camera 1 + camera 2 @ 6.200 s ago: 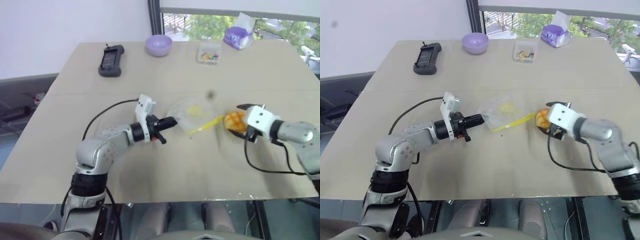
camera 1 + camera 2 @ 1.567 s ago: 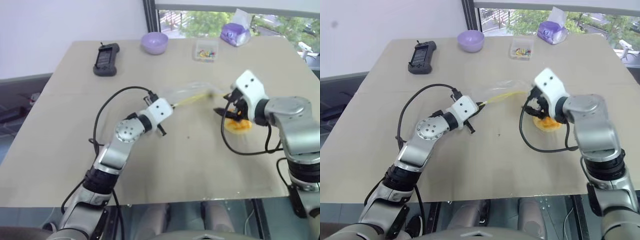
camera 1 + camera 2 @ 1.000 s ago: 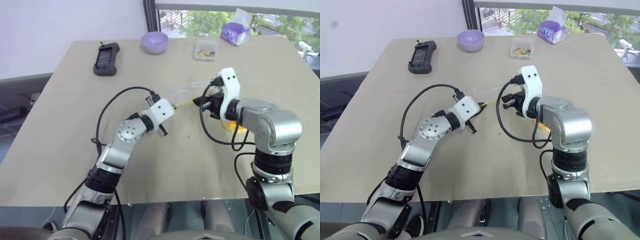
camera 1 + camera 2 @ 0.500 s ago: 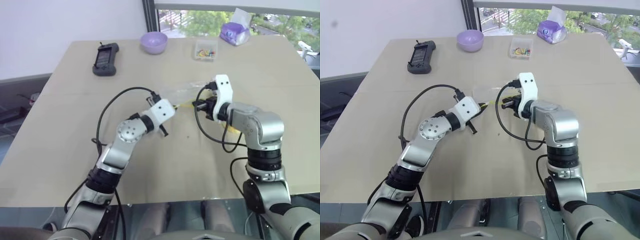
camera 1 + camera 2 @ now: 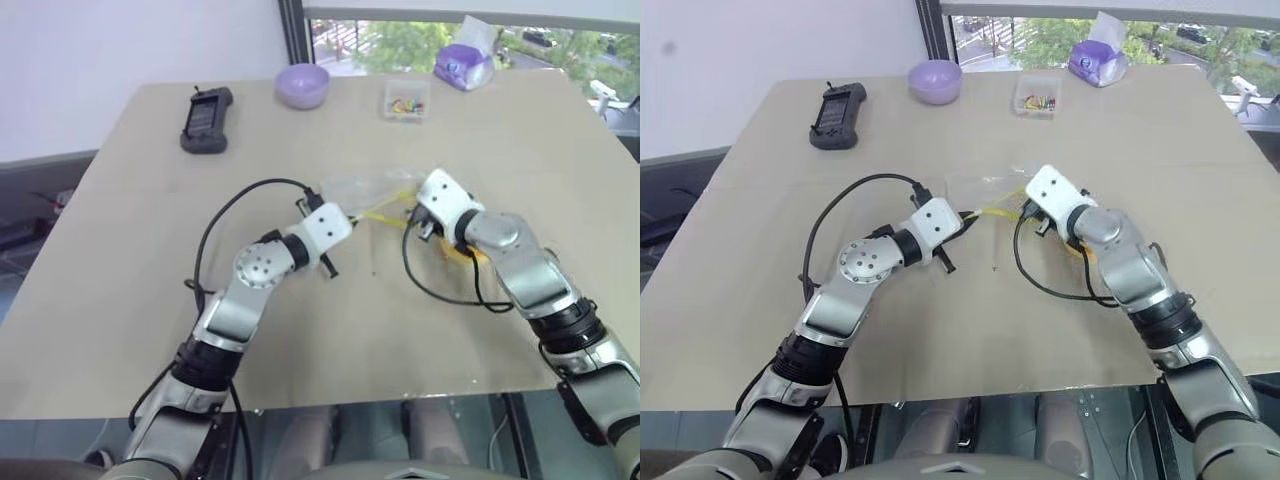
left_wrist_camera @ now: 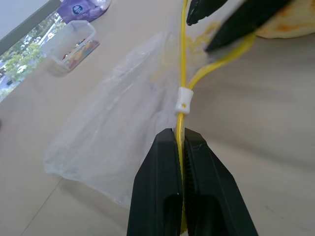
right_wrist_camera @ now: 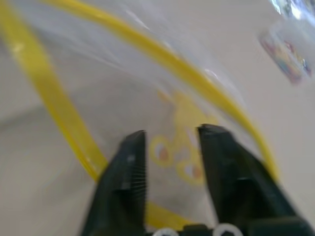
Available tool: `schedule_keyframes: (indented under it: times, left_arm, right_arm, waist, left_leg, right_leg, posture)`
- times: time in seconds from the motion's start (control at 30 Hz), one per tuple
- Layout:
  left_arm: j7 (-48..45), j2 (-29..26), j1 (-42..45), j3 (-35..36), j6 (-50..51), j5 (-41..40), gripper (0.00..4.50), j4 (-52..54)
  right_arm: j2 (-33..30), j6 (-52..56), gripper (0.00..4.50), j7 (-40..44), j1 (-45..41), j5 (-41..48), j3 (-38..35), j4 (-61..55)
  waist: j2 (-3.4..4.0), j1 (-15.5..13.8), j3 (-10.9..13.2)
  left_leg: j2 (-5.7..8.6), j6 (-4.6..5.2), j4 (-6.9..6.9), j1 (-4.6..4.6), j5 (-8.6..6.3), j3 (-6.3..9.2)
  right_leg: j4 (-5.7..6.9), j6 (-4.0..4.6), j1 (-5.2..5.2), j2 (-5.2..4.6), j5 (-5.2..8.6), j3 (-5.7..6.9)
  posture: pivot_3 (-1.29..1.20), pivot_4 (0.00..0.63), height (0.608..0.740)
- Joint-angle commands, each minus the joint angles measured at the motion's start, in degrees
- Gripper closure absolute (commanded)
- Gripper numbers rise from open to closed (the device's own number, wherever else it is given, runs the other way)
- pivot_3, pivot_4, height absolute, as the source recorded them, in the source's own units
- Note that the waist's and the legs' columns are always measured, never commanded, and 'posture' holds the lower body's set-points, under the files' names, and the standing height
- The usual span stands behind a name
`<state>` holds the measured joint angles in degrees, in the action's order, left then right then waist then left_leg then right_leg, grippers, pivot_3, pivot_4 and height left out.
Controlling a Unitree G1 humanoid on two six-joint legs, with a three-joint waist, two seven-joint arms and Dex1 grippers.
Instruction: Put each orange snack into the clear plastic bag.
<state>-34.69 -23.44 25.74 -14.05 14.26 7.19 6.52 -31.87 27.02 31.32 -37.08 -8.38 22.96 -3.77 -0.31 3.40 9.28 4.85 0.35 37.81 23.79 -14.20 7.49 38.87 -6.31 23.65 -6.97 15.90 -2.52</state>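
The left claw [image 6: 182, 147] is pressed together on the yellow zip strip [image 6: 182, 73] of the bag [image 5: 365, 190], pinching it at one end just short of the white slider [image 6: 183, 101]. The bag lies crinkled on the counter [image 5: 150, 300] near its middle, stretching away from that claw, with its mouth parted so the zip splits into two yellow lines. The right claw [image 7: 170, 147] is spread, its two black fingers [image 7: 125, 172] apart at the bag's mouth; the clear film and its pale yellow patch show between them. In the left wrist view those same finger tips sit at the parted zip, between the two yellow lines. The bun [image 6: 290, 19] rests on the counter just beside the right claw, outside the bag and mostly hidden behind the right wrist in the head views. Along the far edge of the counter stand a black handset [image 5: 203, 117], a purple bowl [image 5: 302, 85], a small clear box [image 5: 405, 98] of coloured bits and a purple tissue pack [image 5: 460, 66].
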Motion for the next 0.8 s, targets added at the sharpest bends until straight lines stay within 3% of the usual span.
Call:
schedule_keyframes:
  times: [0.03, 0.07, 0.33, 0.57, 0.63, 0.8]
  left_arm:
    - [0.55, 0.07, 0.85, 0.53, -1.0, 0.12, 4.5, 1.92]
    - [0.58, 0.17, 0.91, 0.51, -0.96, 0.14, 4.5, 1.85]
    - [1.09, 1.08, 1.32, 0.3, -0.63, 0.39, 4.5, 1.32]
    - [2.94, 1.18, 1.99, 1.25, -0.15, 1.17, 4.5, 0.17]
    - [3.37, 1.48, 2.14, 1.27, -0.02, 1.11, 4.5, 0.0]
    - [3.93, 2.31, 2.43, 0.93, 0.44, 1.0, 4.5, -0.11]
  right_arm:
    - [-2.89, -8.2, 0.85, 2.58, -0.17, -3.92, 1.41, -0.65]
    - [-3.25, -8.89, 0.65, 2.93, -0.19, -4.55, 1.34, -0.46]
    - [-4.33, -9.96, 0.65, 8.9, 0.14, -3.47, -1.9, -6.06]
    - [-6.83, 10.07, 0.65, 16.22, 7.97, 17.74, -23.55, -19.02]
    - [-7.94, 16.19, 0.65, 14.85, 12.13, 20.06, -29.02, -19.1]
    - [-6.39, 24.2, 0.65, 10.67, 17.56, 23.53, -34.36, -16.6]
  waist:
    - [0.0, -0.13, 0.0]
    - [-0.01, -0.2, 0.0]
    - [-0.01, -0.66, 0.01]
    - [-0.05, -1.77, 0.01]
    - [-0.14, -2.71, -0.05]
    - [-0.13, -2.44, -0.05]
  left_leg:
    - [0.0, 0.0, 0.02, 0.0, 0.0, 0.01]
    - [0.01, 0.0, 0.04, 0.01, 0.0, 0.01]
    - [0.0, 0.0, 0.06, 0.02, 0.0, 0.02]
    - [-0.01, 0.01, 0.19, 0.05, -0.01, 0.13]
    - [-0.01, 0.02, 0.23, 0.05, -0.02, 0.2]
    - [0.0, 0.03, 0.27, 0.0, -0.02, 0.09]
  right_leg:
    - [0.0, 0.0, -0.01, 0.0, 0.0, 0.0]
    - [0.0, 0.0, -0.01, -0.01, 0.0, 0.01]
    - [0.0, 0.0, -0.03, 0.0, 0.0, 0.01]
    - [-0.02, 0.0, -0.14, -0.03, 0.0, 0.08]
    - [-0.04, 0.0, -0.21, -0.04, 0.0, 0.15]
    - [0.04, 0.0, -0.2, 0.0, 0.0, 0.09]
  posture:
    - [0.0, 0.15, 0.74]
    - [0.0, 0.15, 0.74]
    - [0.0, 0.15, 0.74]
    - [0.0, 0.15, 0.74]
    - [0.0, 0.15, 0.74]
    - [0.0, 0.15, 0.74]
